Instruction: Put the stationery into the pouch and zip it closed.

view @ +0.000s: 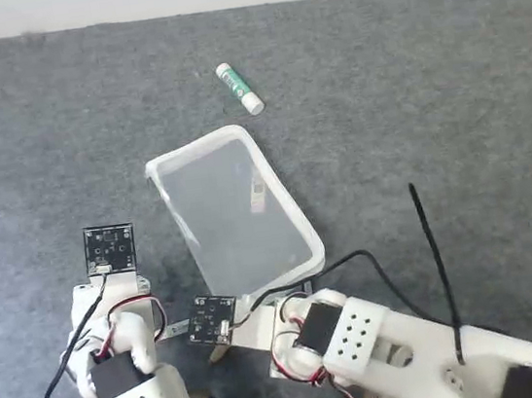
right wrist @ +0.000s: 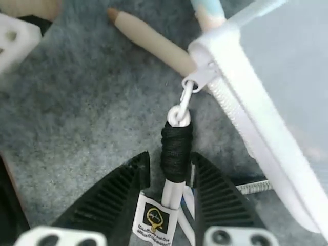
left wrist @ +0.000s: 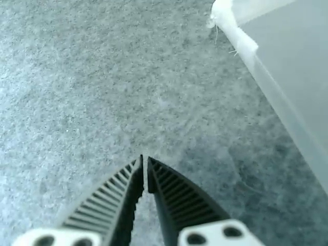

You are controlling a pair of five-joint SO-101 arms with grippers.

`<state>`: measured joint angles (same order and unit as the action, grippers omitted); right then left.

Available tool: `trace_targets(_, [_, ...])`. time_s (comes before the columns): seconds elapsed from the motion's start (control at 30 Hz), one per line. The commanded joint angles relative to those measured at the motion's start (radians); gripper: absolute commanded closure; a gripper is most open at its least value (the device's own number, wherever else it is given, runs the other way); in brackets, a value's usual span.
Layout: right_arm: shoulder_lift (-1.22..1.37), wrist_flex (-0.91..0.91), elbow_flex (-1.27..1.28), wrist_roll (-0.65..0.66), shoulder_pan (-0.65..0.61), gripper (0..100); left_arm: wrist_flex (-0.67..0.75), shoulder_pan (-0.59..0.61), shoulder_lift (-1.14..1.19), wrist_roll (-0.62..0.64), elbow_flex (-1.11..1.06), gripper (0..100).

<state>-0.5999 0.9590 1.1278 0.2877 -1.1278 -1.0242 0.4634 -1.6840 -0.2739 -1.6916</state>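
Note:
The translucent white pouch (view: pixel 238 208) lies flat at the table's middle. My right gripper (right wrist: pixel 171 177) is at the pouch's near corner, part open around the zipper pull (right wrist: pixel 177 146), a tab wrapped in black. A beige pencil (right wrist: pixel 154 43) and a light blue item (right wrist: pixel 207 10) stick out of that corner of the pouch (right wrist: pixel 277 77). A white and green glue stick (view: pixel 239 88) lies on the table beyond the pouch. My left gripper (left wrist: pixel 144 163) is shut with nothing in it, over bare carpet beside the pouch's long edge (left wrist: pixel 241 41).
Grey carpet (view: pixel 447 87) covers the table. A black cable (view: pixel 434 245) runs from the right arm's body (view: pixel 383 341) across the carpet. The left arm's body (view: pixel 122 375) sits at the near left.

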Motion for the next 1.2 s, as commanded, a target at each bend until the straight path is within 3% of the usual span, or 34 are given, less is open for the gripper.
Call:
trace_targets(0.0, [0.024,-0.022,-0.054,-0.002,-0.004,87.7,0.038,0.003,-0.020,-0.003,0.021,99])
trace_targets(0.23, [0.067,-0.081,-0.052,0.083,0.090,92.4,0.038,0.003,-0.020,-0.003,0.019,99])
trace_targets(0.47, [0.077,-0.079,-0.054,0.087,0.111,94.3,0.038,0.003,-0.020,-0.003,0.019,99])
trace_targets(0.53, [0.077,-0.084,-0.058,0.089,0.151,99.8,0.038,0.003,-0.020,-0.003,0.019,99])
trace_targets(0.87, [0.067,0.030,-0.127,0.089,0.354,99.1,0.038,0.003,-0.020,-0.003,0.018,99])
trace_targets(0.97, [0.067,0.059,-0.155,0.081,0.352,97.6,0.038,0.003,-0.020,-0.003,0.018,99])
trace_targets(1.17, [0.076,0.056,-0.155,0.017,0.260,83.8,0.038,0.003,-0.020,-0.003,0.018,99])
